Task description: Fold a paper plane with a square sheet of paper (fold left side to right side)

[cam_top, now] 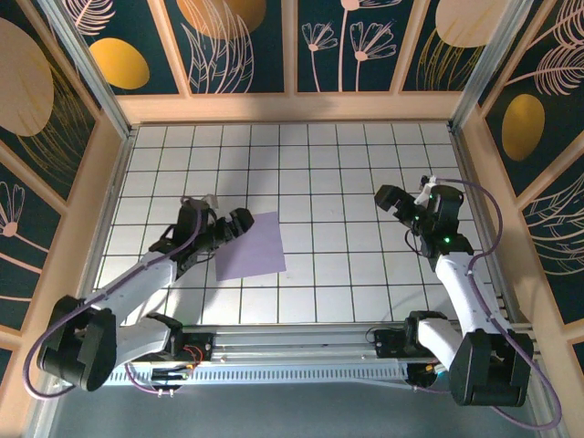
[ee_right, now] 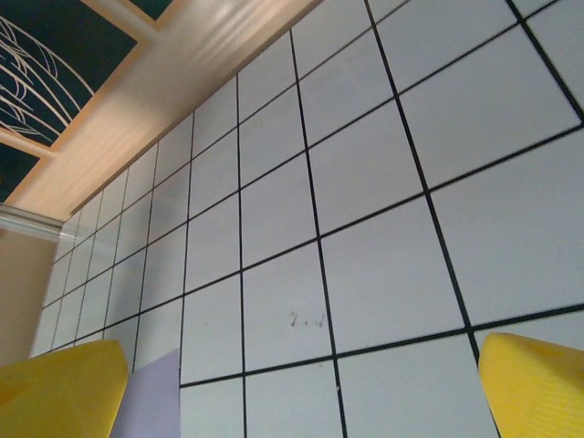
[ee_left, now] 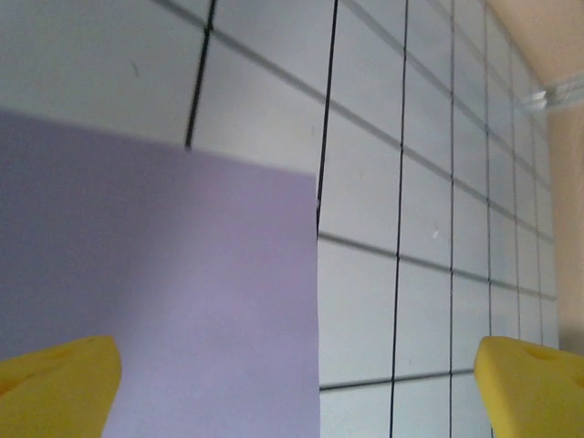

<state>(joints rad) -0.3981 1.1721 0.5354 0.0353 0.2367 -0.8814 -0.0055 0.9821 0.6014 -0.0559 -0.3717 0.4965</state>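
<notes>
The square sheet of paper [cam_top: 249,245] is plain lavender and lies flat on the white grid table, left of centre. My left gripper [cam_top: 226,215] hovers at the sheet's upper left corner, open, nothing between its yellow fingertips [ee_left: 64,383]. In the left wrist view the sheet [ee_left: 164,292] fills the lower left, its right edge running between the jaws of the gripper [ee_left: 297,388]. My right gripper [cam_top: 407,197] stands open over bare tiles at the right, well apart from the paper. Its wrist view catches a corner of the sheet [ee_right: 151,401] beside the gripper's [ee_right: 297,392] left fingertip [ee_right: 64,392]. The paper plane is not yet folded.
Wooden walls [cam_top: 292,108] with dark floral panels enclose the table on three sides. A metal rail [cam_top: 301,338] with both arm bases runs along the near edge. Bare grid tiles [cam_top: 338,182] lie between the two grippers and behind the sheet.
</notes>
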